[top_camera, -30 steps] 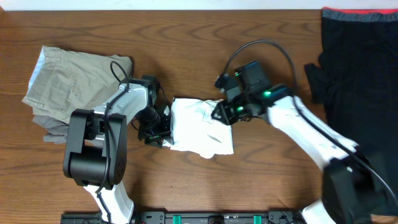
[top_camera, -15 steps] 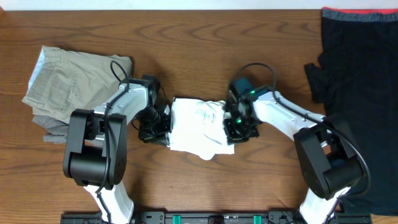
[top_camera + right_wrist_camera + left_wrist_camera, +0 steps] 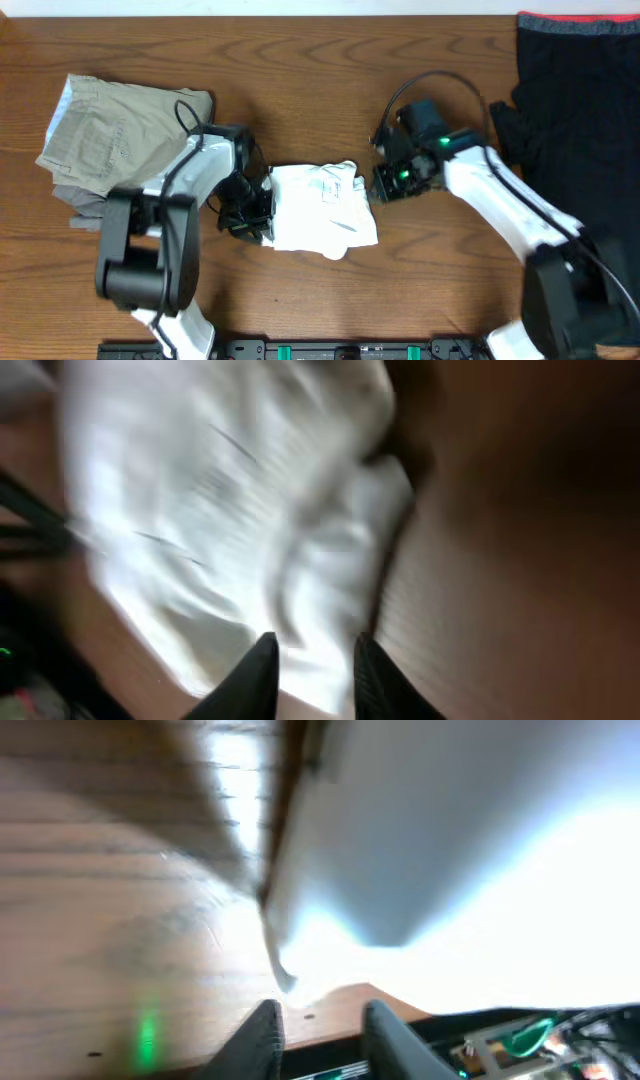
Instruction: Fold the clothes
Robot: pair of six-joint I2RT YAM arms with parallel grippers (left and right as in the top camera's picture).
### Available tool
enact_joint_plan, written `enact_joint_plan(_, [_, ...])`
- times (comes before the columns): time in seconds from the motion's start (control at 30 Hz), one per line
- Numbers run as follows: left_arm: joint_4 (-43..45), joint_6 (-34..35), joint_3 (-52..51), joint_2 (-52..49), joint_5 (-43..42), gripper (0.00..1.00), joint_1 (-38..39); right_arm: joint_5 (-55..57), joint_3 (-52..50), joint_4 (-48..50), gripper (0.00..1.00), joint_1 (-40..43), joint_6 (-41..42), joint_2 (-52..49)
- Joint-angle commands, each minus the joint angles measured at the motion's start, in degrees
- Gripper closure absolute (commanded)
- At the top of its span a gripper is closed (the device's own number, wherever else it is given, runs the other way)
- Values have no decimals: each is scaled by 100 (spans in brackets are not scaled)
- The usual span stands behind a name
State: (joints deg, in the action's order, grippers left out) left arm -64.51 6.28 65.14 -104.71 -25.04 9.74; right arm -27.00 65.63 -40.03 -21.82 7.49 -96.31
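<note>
- Left gripper (image 3: 322, 1028): jaws parted, nothing in them. The white T-shirt (image 3: 320, 205) sits bunched right off its fingertips, sandwiched between it and the right gripper (image 3: 308, 660).
- Right gripper jaws are parted too. The cloth is just past its tips and doesn't look pinched, but the view's blurry.
- My worry: close here and you'd probably grab every layer at once, so any lift drags the bundle open.
- Thin cotton could also snag a finger and skew the fold.
</note>
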Motion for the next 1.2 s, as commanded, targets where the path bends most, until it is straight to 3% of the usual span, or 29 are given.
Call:
enact_joint_plan(0.0, [15,-66,302,566,-170,59,-35,-638,31,376,75,59,199,103])
enact_joint_plan(0.17, [730,-70,313,1001,-103,58,-35,-750,28,1279,81,-216,675,-413])
enact_joint_plan(0.33, [1886,-66,254,839,977,59,-35,-730,28,1554,89,-299,1095,-1091])
enact_joint_plan(0.43, [2074,-66,254,507,1012,64,-42,-538,28,1178,89,-271,1095,-1281])
enact_joint_plan(0.6, [1749,-63,254,-57,918,76,-42,1045,28,-92,91,-162,1353,-1309])
enact_joint_plan(0.7, [1456,2,254,-227,837,75,-46,1285,28,-350,91,-79,1250,-1309])
enact_joint_plan(0.8, [1373,0,254,-203,619,60,-92,1287,28,-323,91,-59,1150,-1309])
enact_joint_plan(0.9, [1399,2,258,-164,293,39,-269,1384,28,-302,91,-35,1121,-1309])
enact_joint_plan(1.0, [1473,-72,260,-149,-319,30,-566,1458,31,-291,91,37,1060,-1309])
enact_joint_plan(1.17, [1502,-1217,260,-151,-2065,15,-1062,1386,33,-330,89,168,863,-1309])
